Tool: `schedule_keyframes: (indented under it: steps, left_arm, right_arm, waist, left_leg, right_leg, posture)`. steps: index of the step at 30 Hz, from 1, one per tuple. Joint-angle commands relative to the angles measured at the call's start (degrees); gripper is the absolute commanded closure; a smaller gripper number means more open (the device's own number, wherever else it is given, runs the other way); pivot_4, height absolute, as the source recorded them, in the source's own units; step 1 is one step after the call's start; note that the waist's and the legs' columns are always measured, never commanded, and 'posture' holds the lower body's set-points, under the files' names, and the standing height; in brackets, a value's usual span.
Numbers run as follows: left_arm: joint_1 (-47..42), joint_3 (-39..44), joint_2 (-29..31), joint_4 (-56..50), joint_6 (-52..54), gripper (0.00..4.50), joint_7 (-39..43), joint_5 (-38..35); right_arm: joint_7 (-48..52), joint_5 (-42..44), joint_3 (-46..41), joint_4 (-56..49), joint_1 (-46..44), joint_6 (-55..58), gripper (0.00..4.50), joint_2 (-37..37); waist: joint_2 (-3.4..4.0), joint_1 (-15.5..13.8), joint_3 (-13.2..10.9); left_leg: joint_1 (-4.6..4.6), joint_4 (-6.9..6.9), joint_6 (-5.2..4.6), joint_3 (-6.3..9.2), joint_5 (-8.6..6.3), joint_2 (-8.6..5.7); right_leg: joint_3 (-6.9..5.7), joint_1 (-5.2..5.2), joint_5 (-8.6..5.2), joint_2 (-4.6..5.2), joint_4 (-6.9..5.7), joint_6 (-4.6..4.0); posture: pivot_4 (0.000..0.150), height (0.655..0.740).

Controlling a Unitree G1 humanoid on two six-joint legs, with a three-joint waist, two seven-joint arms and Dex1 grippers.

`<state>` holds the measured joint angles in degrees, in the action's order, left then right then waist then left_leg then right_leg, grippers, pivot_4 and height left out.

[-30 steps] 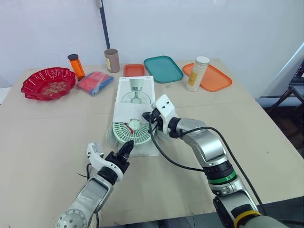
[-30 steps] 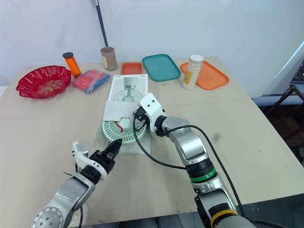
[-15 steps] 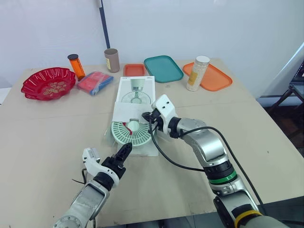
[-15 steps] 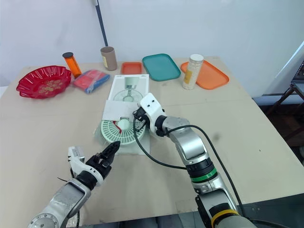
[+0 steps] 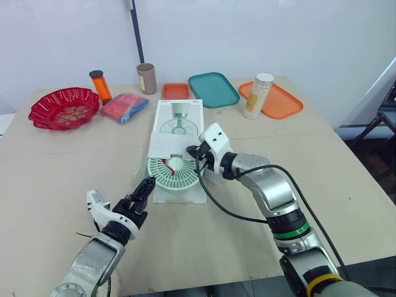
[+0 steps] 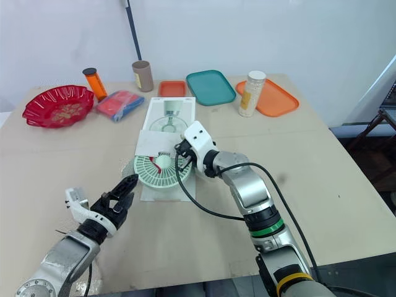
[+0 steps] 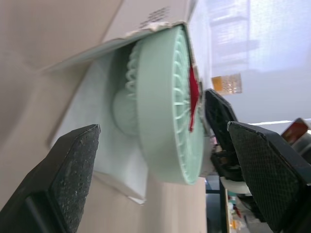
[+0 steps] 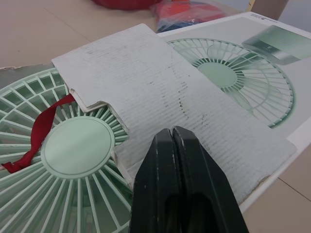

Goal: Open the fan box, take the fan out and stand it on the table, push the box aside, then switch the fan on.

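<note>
- Table [image 5: 346, 167]: the work area sits mid-table. The trays, jars and red dish are well apart along the far edge, so there should be room to push the box aside later.
- Fan box [image 5: 177, 113]: lies flat with its printed face up and the open end toward me. Its torn flap [image 5: 168, 146] is folded over the opening.
- Fan [image 5: 173, 176]: lies face up and flat, partly out of the box mouth, with its far rim under the flap. It rests on a white liner [image 5: 185, 195] and is not yet standing. I judge the extraction about half done.
- Right gripper [image 5: 190, 150]: forearm reaches in from the right, wrist bent toward the flap's right edge. Fingers are pressed together with nothing visible between them. I cannot tell whether they pin the flap.
- Left gripper [image 5: 137, 195]: arm low, aimed at the fan's near-left rim, close but apart. Fingers are spread wide and empty, lined up to take the rim.
- Red ribbon [image 5: 164, 163]: lies across the grille and could snag.
</note>
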<state>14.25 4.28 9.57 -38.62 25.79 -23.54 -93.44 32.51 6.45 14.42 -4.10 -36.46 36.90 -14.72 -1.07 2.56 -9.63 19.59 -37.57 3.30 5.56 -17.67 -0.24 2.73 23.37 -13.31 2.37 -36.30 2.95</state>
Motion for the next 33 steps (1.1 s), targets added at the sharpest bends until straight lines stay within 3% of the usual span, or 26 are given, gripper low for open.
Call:
schedule_keyframes:
  steps: [1, 24, 27, 30, 33]
  left_arm:
    - [-3.2, -1.4, -0.8, 2.8, -0.2, 0.04, 0.9, 0.7]
    - [-10.6, -1.4, -4.2, 9.4, 0.5, 0.04, 0.6, 4.7]
    - [-10.0, -1.2, -4.6, 9.1, 0.5, 0.76, 0.5, 4.8]
    - [-9.7, -1.2, -4.8, 9.0, 0.6, 1.81, 0.4, 5.0]
    - [-9.5, -1.1, -5.0, 9.0, 0.7, 1.81, 0.3, 5.2]
  right_arm:
    - [0.3, -0.7, 1.0, 1.9, 0.7, 0.7, 4.5, -0.3]
    - [-0.2, -0.7, 1.1, 2.4, 0.3, 0.5, 4.5, 0.0]
    - [-0.2, -0.8, 1.0, 2.4, 0.3, 0.5, 4.5, 0.0]
    - [-0.1, -0.8, 1.0, 2.3, 0.4, 0.5, 4.5, -0.1]
    - [-0.1, -0.7, 1.1, 2.3, 0.5, 0.5, 4.5, -0.1]
  waist:
    - [0.0, 0.0, 0.0]
    - [0.0, 0.0, 0.0]
    - [0.0, 0.0, 0.0]
    - [0.0, 0.0, 0.0]
    - [0.0, 0.0, 0.0]
  left_leg:
    - [0.0, 0.0, 0.0, 0.0, 0.0, 0.0]
    - [0.01, 0.0, 0.06, 0.03, 0.04, 0.0]
    - [0.01, 0.0, 0.06, 0.03, 0.04, -0.01]
    - [0.01, 0.0, 0.06, 0.03, 0.04, 0.0]
    - [0.01, 0.0, 0.06, 0.03, 0.04, -0.01]
  right_leg:
    - [-0.01, 0.0, 0.0, -0.01, 0.0, 0.0]
    - [-0.01, -0.01, 0.08, -0.01, 0.01, -0.05]
    - [-0.01, -0.01, 0.08, 0.0, 0.01, -0.05]
    - [-0.01, 0.0, 0.08, -0.01, 0.01, -0.05]
    - [-0.01, 0.0, 0.08, 0.0, 0.01, -0.05]
  posture:
    - [0.15, 0.74]
    - [0.15, 0.74]
    - [0.15, 0.74]
    - [0.15, 0.74]
    - [0.15, 0.74]
